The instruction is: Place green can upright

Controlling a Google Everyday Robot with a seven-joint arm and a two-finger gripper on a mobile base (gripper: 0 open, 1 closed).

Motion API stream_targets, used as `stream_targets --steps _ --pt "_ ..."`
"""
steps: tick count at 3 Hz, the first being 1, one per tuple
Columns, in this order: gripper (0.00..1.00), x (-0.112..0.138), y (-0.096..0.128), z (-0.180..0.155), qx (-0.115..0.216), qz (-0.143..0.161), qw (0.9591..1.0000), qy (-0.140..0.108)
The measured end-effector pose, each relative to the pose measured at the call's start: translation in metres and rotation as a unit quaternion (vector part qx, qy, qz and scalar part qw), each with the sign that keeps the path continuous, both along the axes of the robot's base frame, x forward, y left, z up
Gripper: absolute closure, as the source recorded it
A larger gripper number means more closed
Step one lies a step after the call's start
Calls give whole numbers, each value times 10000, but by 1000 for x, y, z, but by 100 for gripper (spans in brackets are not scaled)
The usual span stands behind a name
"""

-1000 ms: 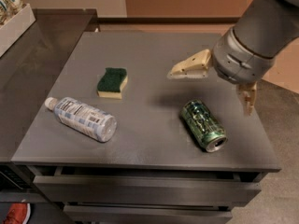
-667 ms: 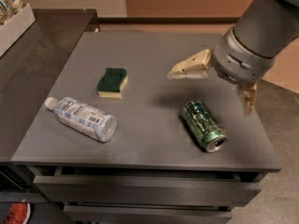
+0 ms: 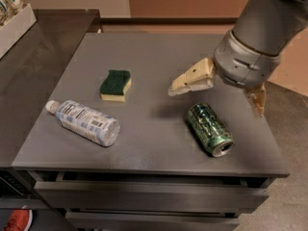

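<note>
Broadly, the grey desk (image 3: 159, 52) carries everything, and its front right corner is where trouble would come from. The green can (image 3: 210, 129) lies on its side near that corner, one silver end facing the front edge. A round can on a smooth top will likely roll or skid if one finger nudges it before both close. A push from the left could send it toward the right edge. A grip taken near one end rather than across the middle could let it swing or slip while it is tipped up. Letting go before the base sits flat would probably topple it again.

Next in size, the arm (image 3: 262, 28) comes in from the upper right, its thick grey wrist angled down and leftward above the desk's right half. The end effector (image 3: 215, 104) hangs just above and behind the can. Its two tan fingers (image 3: 192, 78) are spread wide, one reaching left and the other pointing down on the right, with nothing between them. They do not appear to touch the can.

The clear plastic bottle (image 3: 84, 122) lies on its side at the front left, white cap pointing left, well apart from the can. The sponge (image 3: 115, 84), green side up, sits behind the bottle toward the middle, so neither should interfere.
</note>
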State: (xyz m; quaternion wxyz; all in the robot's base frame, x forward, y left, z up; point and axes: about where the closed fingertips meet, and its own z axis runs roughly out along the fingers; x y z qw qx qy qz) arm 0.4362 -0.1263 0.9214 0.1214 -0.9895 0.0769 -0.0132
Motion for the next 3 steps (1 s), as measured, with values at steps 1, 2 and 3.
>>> stream_targets --steps 1,2,3 --pt "0 -5 3 -7 -186 313 9993 95" --pt "0 -6 -3 -14 -438 471 9979 -91" --pt "0 -7 -8 -21 -609 613 9960 -211"
